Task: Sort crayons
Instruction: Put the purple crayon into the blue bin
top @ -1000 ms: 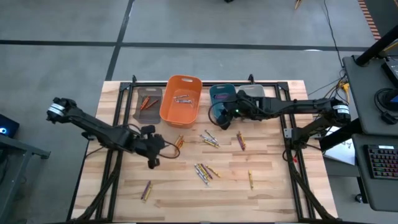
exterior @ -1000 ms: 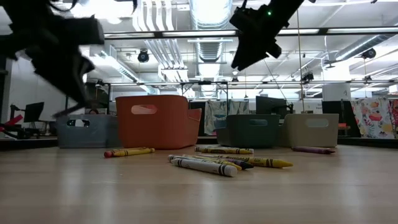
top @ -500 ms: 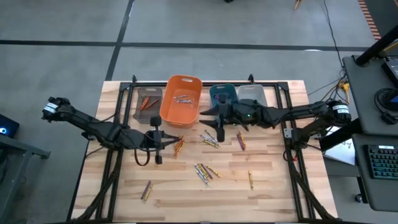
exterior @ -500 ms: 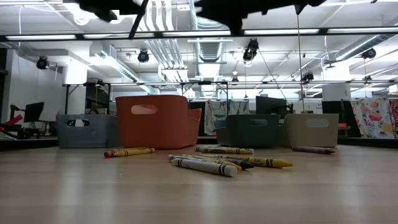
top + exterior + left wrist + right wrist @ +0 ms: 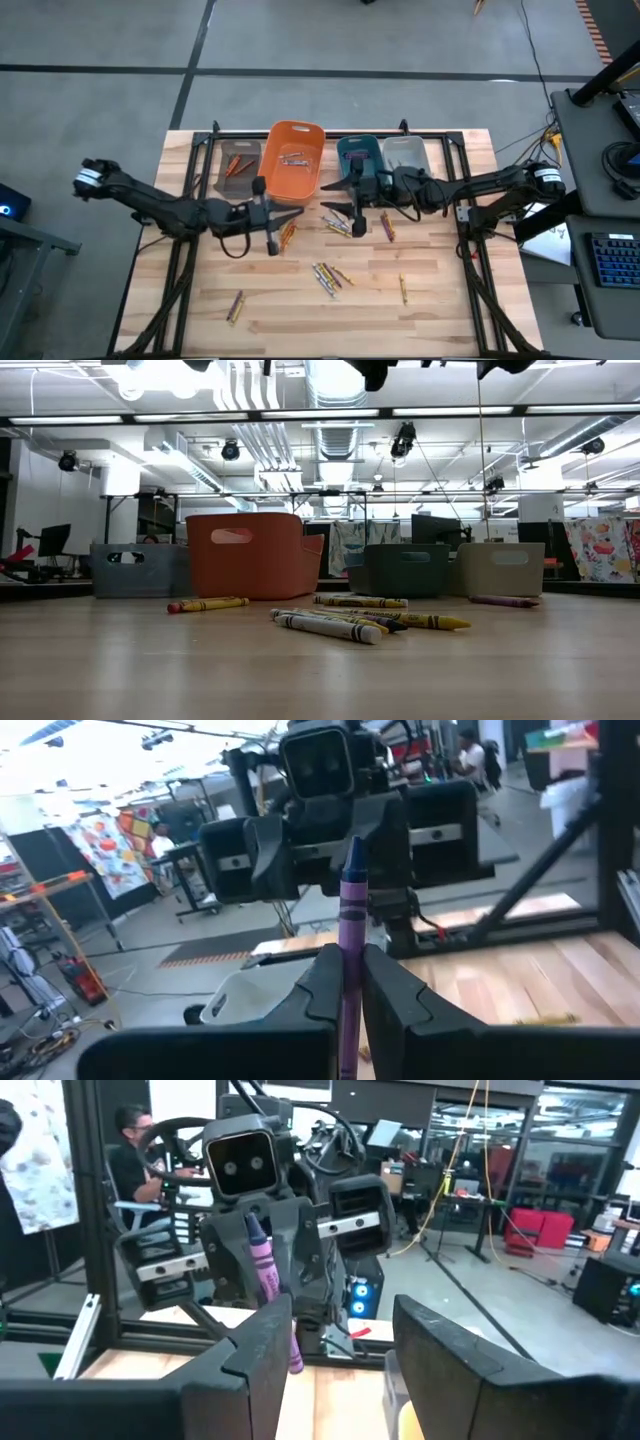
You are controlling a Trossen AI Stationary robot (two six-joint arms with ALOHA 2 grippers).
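My left gripper [image 5: 290,214] hangs above the table's middle, pointing level toward the right arm, shut on a purple crayon [image 5: 350,910]. My right gripper [image 5: 338,197] faces it from close by, level and open, with nothing between its fingers [image 5: 340,1320]. The right wrist view shows the same purple crayon [image 5: 268,1275] in front of the left gripper, apart from my right fingers. Other crayons lie flat on the wood: a cluster [image 5: 337,226] below the grippers, another [image 5: 328,276] nearer, and single ones [image 5: 386,226] [image 5: 236,306]. My left gripper pinches the purple crayon's lower part [image 5: 349,982] between its two fingers. The fingers come level, from the table's left, and lie across the crayon. It stands nearly upright, a little tilted, point up [image 5: 353,848], lifted clear of the table.
Along the far edge stand a brownish bin [image 5: 238,165] holding orange crayons, an orange bin [image 5: 292,160] with a few crayons, a teal bin [image 5: 357,155] and a pale grey bin [image 5: 405,152]. A yellow crayon [image 5: 403,288] lies near right. In the low view crayons [image 5: 330,625] lie before the bins.
Both grippers have risen and tipped from pointing down to level. My left gripper went toward the table's far right with the purple crayon. My right gripper came away from the teal bin toward the table's middle; the two now face each other.
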